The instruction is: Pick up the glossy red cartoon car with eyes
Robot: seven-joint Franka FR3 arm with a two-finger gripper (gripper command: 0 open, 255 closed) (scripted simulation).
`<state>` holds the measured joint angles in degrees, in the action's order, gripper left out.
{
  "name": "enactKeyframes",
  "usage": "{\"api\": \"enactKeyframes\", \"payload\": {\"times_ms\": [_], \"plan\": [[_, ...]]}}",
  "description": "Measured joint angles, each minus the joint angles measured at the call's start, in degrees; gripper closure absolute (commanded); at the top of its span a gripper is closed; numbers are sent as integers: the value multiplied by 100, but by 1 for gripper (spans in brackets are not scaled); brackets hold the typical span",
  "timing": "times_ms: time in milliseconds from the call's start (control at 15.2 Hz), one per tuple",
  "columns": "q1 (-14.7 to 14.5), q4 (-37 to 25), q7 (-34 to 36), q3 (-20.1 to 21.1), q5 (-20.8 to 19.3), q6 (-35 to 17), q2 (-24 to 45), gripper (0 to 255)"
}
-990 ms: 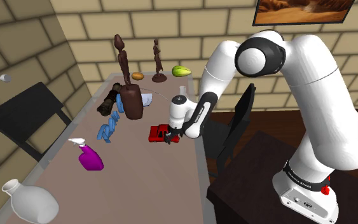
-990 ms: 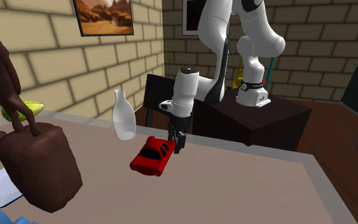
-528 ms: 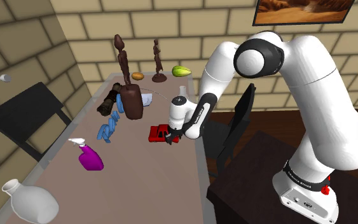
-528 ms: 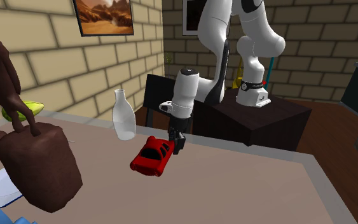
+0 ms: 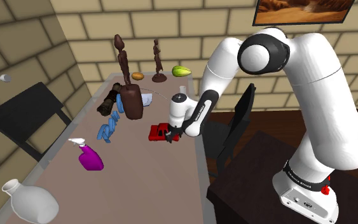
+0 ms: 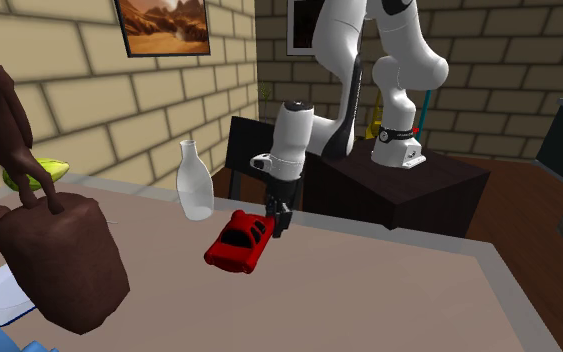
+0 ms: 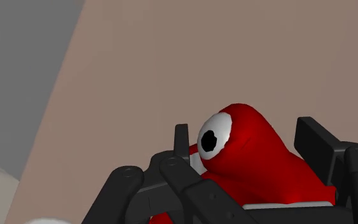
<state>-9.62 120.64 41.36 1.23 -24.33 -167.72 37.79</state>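
The glossy red cartoon car [image 5: 158,132] sits near the table's edge on the shoulder view's right. My black gripper [image 5: 170,135] comes down from above and is shut on the car's end nearest the arm. In the second exterior view the car [image 6: 237,243] slants, its gripped end a little higher, with the gripper [image 6: 281,218] clasping it. In the wrist view the car [image 7: 260,159], with its white eye, is pinched between the two fingers of the gripper [image 7: 246,137].
On the tan table [image 5: 145,184] stand a dark brown statue [image 5: 131,95], a blue object [image 5: 109,127], a purple spray bottle [image 5: 89,157] and a white vase [image 5: 30,200]. A black chair [image 5: 28,118] stands beside it. A white bottle [image 6: 195,182] stands close behind the car.
The fingers closed onto the car. The hand has since risen slightly, tipping up the gripped end of the car.
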Motion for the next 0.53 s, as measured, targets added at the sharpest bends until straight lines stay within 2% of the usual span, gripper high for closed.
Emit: {"api": "enactKeyframes", "payload": {"times_ms": [528], "plan": [[212, 191, -204, 257, 161, 417, -589, 255]]}}
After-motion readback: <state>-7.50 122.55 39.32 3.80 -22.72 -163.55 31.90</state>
